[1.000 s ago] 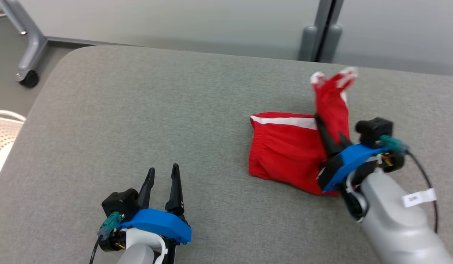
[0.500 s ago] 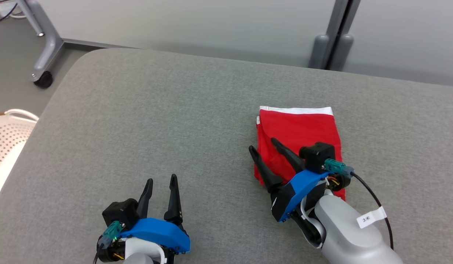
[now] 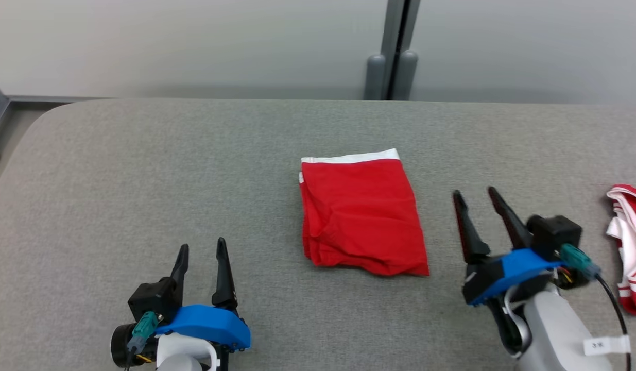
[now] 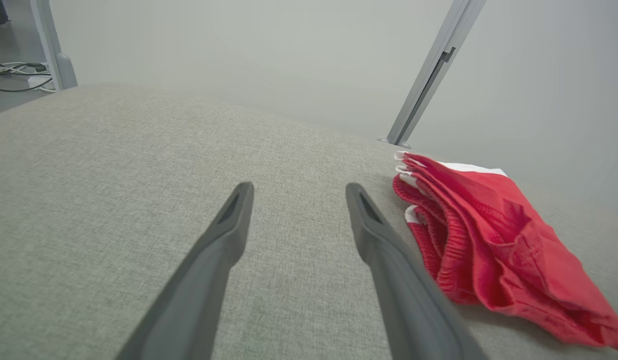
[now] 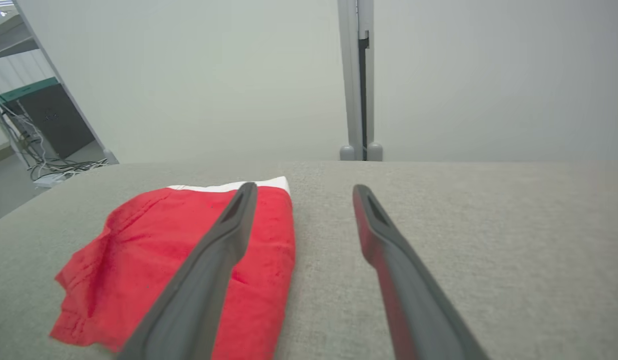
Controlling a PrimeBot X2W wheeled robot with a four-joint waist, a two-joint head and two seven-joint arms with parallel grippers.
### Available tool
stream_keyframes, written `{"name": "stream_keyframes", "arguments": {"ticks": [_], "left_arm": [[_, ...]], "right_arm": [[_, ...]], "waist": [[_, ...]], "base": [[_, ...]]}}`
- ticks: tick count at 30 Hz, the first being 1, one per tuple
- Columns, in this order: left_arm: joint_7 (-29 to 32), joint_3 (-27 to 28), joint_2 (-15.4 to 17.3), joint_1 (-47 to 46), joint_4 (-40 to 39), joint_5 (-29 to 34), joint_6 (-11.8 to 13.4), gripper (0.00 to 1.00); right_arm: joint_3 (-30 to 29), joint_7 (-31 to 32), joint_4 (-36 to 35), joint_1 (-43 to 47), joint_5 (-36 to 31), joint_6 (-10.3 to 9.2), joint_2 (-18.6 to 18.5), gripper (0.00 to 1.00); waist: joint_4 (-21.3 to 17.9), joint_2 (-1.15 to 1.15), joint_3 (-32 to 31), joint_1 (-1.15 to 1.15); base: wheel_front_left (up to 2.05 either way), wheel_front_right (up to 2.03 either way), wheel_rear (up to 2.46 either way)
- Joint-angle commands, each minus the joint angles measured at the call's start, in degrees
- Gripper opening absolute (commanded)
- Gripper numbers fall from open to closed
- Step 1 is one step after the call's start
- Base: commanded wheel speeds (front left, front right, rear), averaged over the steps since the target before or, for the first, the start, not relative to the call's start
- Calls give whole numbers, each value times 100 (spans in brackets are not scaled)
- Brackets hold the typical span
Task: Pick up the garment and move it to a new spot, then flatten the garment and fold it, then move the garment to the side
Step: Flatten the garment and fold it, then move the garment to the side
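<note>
The garment (image 3: 360, 214) is a red pair of shorts with white trim, folded into a compact rectangle in the middle of the grey padded table (image 3: 142, 170). It also shows at the right of the left wrist view as the garment (image 4: 489, 235) and at the left of the right wrist view as the garment (image 5: 178, 255). My right gripper (image 3: 475, 196) stands open to the right of it, apart from the cloth, with nothing between its fingers. My left gripper (image 3: 202, 247) is open and empty near the front left, well clear of the fold.
A second red and white cloth (image 3: 629, 247) lies at the table's right edge. A grey post (image 3: 391, 51) stands against the pale wall behind the table. Cables lie on the floor at the far left (image 5: 63, 167).
The right gripper let go of the red cloth, which now lies folded flat, and drew back to its right. The head camera has turned, shifting the whole picture. The left gripper kept its pose.
</note>
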Motion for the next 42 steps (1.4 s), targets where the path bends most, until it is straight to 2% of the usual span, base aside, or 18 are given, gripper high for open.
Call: {"name": "stream_keyframes", "arguments": {"ticks": [1, 4, 9, 18, 25, 34, 42], "left_arm": [[-14, 55, 4, 43, -33, 70, 30, 100], [-14, 118, 1, 124, -23, 282, 75, 100], [-14, 260, 1, 308, -7, 515, 88, 100], [-14, 406, 2, 684, 33, 770, 43, 100], [-14, 376, 2, 693, -7, 824, 30, 100], [-14, -10, 6, 385, -44, 698, 9, 100], [-14, -306, 3, 154, -53, 592, 73, 100]], "right_arm": [[-136, -21, -56, 187, -94, 0, 22, 100], [-555, -22, -152, 444, -373, 0, 94, 100], [-862, -22, -153, 830, -673, 0, 149, 100], [-679, -22, -50, 1254, -509, 0, 155, 100], [-695, -22, -61, 1172, -462, 0, 156, 100], [-548, -23, 242, 693, -430, 0, 157, 100], [-529, -22, 1194, -314, -445, 0, 155, 100]], "waist": [[-107, 0, -80, 0], [-234, 0, -153, 0], [-417, 0, -314, 0], [-550, 0, -555, 0], [-507, 0, -501, 0], [-54, 0, -35, 0], [707, 0, 446, 0]], "base": [[0, 0, 0], [0, 0, 0], [0, 0, 0], [0, 0, 0], [0, 0, 0], [0, 0, 0], [0, 0, 0]]}}
